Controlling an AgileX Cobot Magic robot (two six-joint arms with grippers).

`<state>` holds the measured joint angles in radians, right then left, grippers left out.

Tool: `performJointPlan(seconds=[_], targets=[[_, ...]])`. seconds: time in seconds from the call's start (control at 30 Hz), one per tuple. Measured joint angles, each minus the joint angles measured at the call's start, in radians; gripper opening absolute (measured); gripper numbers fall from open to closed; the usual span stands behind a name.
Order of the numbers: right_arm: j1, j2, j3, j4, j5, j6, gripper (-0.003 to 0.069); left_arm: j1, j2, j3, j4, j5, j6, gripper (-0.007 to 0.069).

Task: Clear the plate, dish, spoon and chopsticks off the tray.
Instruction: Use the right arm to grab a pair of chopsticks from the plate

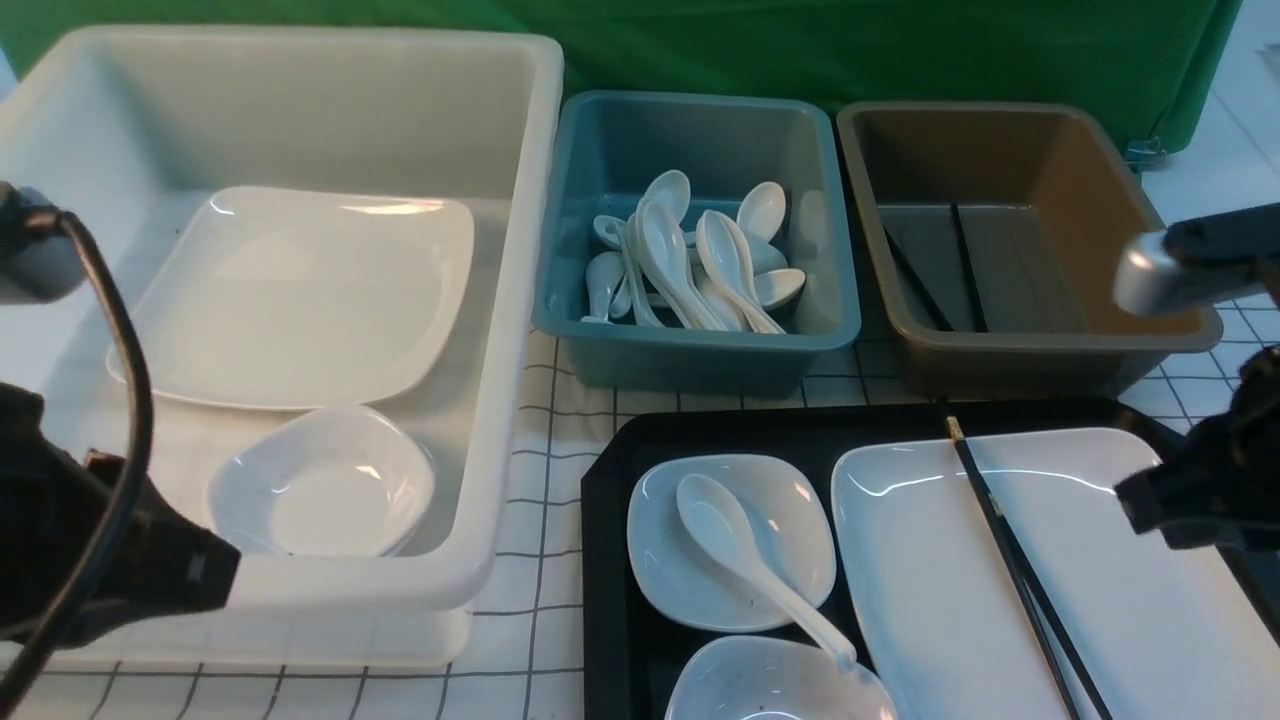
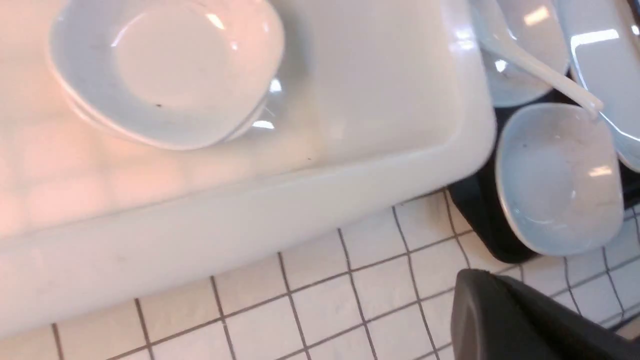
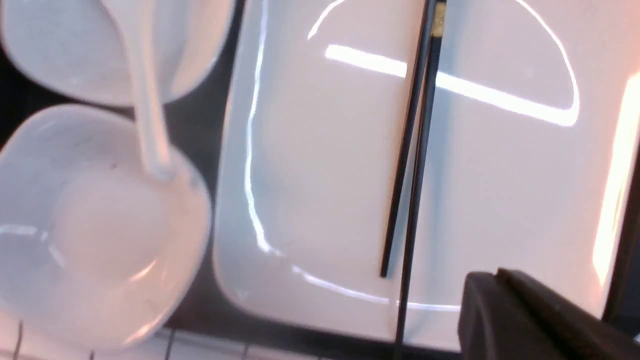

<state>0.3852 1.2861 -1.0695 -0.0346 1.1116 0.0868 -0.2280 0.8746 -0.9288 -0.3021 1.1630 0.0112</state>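
Currently: black plastic tray (image 1: pixel 597 600), right-arm approach

White rounded-rectangular glossy plate (image 1: pixel 920 540) lies on the tray, bearing the long, thin, gold-banded black chopsticks (image 3: pixel 416 200). Their long axis runs far-to-near, slightly oblique, left of the right fingers (image 3: pixel 492 277), the nearer pair. Right and left fingers (image 2: pixel 472 277) are pressed together, empty. Spreading should precede pickup.

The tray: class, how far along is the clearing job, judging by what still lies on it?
Nothing on the tray looks finished: the plate, small dishes, spoon and chopsticks all remain. Both grippers are shut, and neither holds anything. The white bin already has a plate and a dish, but whether they came from this tray cannot be told.
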Motion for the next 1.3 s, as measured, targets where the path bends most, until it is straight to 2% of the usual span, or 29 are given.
performJointPlan(seconds=[0.07,0.13,0.17,0.2,0.3,0.37,0.43,0.63,0.9,1.07,1.3], targets=[[-0.026,0.062,-0.019,0.013,-0.012,-0.012,0.0027,-0.038,-0.001,0.0,0.0,0.003,-0.019,-0.0003],[-0.05,0.174,-0.057,0.016,-0.026,-0.024,0.012,-0.115,-0.003,0.0,0.0,0.008,-0.048,-0.0003],[-0.051,0.191,-0.06,0.016,-0.028,-0.025,0.0141,-0.125,-0.003,0.0,0.0,0.008,-0.049,-0.0003],[-0.055,0.249,-0.077,0.017,-0.044,-0.031,0.0221,-0.161,-0.004,0.0,0.0,0.007,-0.064,-0.0003],[-0.055,0.357,-0.116,0.02,-0.085,-0.042,0.037,-0.232,-0.004,0.0,0.0,-0.005,-0.074,-0.0003],[-0.055,0.422,-0.138,0.021,-0.111,-0.045,0.0428,-0.272,-0.004,0.0,0.012,-0.009,-0.081,-0.0003],[-0.055,0.466,-0.158,0.022,-0.129,-0.046,0.0454,-0.305,0.0,0.0,0.03,-0.011,-0.103,-0.0003],[-0.055,0.565,-0.218,0.024,-0.142,-0.057,0.0463,-0.418,0.091,0.0,0.059,-0.107,-0.14,-0.0003],[-0.055,0.6,-0.224,0.023,-0.133,-0.057,0.0463,-0.586,0.338,-0.035,0.067,-0.349,-0.083,-0.0003],[-0.061,0.616,-0.224,0.023,-0.132,-0.057,0.0461,-0.613,0.457,-0.158,0.067,-0.457,-0.011,-0.0003],[-0.08,0.655,-0.224,0.023,-0.132,-0.057,0.043,-0.613,0.523,-0.201,0.066,-0.549,-0.002,-0.0003]])
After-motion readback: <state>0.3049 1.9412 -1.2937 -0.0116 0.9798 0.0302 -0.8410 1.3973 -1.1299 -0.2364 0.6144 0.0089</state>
